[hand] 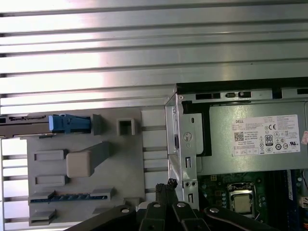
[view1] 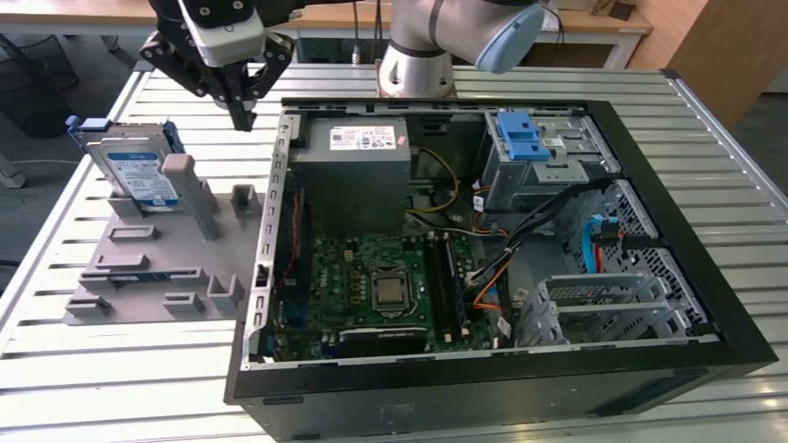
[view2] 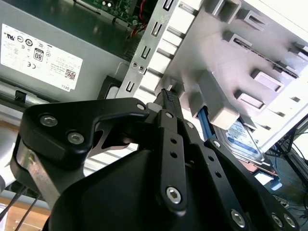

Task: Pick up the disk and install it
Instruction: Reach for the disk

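We see the arm reaching down from the far side, its gripper (view1: 244,118) pointing straight down with fingertips pinched together and holding nothing. It hangs between the grey holder (view1: 148,277) and the open computer case (view1: 493,397). Both sit on a slatted metal table (view1: 124,378), with wooden desks beyond. The disk (view1: 133,166) stands upright in the holder at the exterior view's left, apart from the gripper, its right edge partly hidden by a post. The top of the picture cuts off the upper arm.
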{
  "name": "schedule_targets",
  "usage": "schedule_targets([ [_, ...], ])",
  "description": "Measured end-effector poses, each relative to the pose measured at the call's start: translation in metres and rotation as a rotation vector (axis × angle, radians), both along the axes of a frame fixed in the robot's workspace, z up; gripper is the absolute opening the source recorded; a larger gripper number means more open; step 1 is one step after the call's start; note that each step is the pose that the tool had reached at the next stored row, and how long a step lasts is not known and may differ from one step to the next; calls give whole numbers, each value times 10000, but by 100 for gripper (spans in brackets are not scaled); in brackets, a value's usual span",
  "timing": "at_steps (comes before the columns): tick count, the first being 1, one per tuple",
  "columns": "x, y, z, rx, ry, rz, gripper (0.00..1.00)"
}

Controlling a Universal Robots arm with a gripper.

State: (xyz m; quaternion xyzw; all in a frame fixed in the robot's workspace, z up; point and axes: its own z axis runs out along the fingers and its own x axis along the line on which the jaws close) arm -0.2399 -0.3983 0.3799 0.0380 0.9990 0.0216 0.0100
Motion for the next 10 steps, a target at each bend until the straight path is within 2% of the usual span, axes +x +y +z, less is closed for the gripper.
schedule_targets([
  [10, -30, 0, -16, -1, 9, 1, 11],
])
